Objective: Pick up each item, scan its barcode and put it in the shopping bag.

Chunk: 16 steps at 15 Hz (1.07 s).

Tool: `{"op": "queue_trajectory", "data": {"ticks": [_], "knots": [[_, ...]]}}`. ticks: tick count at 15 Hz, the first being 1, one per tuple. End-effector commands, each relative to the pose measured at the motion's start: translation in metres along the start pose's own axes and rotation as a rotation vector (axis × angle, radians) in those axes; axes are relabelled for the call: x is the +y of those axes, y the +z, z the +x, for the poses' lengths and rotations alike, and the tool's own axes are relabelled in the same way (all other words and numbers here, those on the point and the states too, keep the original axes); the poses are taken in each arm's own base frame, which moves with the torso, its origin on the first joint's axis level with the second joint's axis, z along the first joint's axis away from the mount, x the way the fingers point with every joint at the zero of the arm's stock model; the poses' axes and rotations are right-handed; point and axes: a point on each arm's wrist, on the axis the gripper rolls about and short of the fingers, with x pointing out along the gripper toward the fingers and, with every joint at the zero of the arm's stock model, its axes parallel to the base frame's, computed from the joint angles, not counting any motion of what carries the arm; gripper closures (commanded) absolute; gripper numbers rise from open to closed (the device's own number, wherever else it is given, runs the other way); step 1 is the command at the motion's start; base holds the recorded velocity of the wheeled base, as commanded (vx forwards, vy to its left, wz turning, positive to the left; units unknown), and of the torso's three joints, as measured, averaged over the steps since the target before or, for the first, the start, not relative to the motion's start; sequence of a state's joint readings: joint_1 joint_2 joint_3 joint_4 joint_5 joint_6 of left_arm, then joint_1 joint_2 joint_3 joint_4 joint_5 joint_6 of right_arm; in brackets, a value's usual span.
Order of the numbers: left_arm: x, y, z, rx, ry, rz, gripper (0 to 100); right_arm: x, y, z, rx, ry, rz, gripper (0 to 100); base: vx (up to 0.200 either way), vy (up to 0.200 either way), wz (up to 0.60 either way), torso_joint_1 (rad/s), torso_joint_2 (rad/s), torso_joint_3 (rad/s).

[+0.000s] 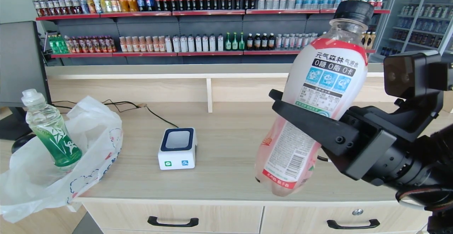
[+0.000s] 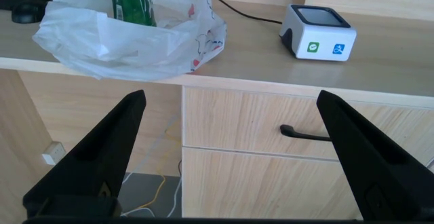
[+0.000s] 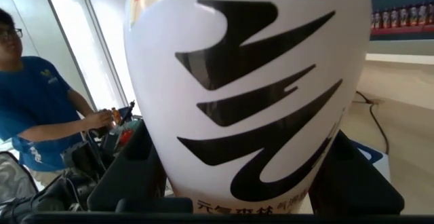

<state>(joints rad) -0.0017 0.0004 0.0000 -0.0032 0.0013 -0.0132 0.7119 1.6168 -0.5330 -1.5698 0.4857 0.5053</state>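
Right gripper: closed around the pink-and-white bottle, one black finger crossing the front of the label, the other behind it. The bottle is held off the counter, above its right part, tilted with the black cap up and to the right; the barcode panel on the lower label faces the head camera.

Left gripper: fingers spread wide, nothing between them; it sits below the counter edge, in front of the drawers.

Scanner: small white box with a dark-framed window on top (two small coloured icons on its front face), standing near the middle of the counter, to the left of the held bottle and apart from it. A black cable runs from behind it toward the back left.

Shopping bag: thin white plastic, open, slumped over the counter's left end, well apart from the scanner. A green bottle stands inside it, leaning slightly, its pale cap uppermost.

Background: shelves stocked with rows of drinks.
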Motion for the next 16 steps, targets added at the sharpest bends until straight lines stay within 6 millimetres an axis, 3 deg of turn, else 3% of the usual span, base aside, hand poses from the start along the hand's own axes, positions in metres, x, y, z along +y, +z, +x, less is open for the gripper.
{"op": "queue_trajectory", "data": {"ticks": [1,6,16], "knots": [[0.0,0.0,0.0,0.0,0.0,-0.001,0,-0.004,0.0029,0.0051,-0.014,0.002,0.008,100,0.0,0.0,0.0,0.0,0.0,0.0],[0.0,0.0,0.0,0.0,0.0,-0.001,0,0.001,0.0092,0.0011,-0.029,0.01,0.014,100,0.0,0.0,0.0,0.0,0.0,0.0],[0.0,0.0,0.0,0.0,0.0,-0.001,0,-0.0021,0.0015,0.0012,0.018,0.041,-0.011,100,0.0,0.0,0.0,0.0,0.0,0.0]]}}
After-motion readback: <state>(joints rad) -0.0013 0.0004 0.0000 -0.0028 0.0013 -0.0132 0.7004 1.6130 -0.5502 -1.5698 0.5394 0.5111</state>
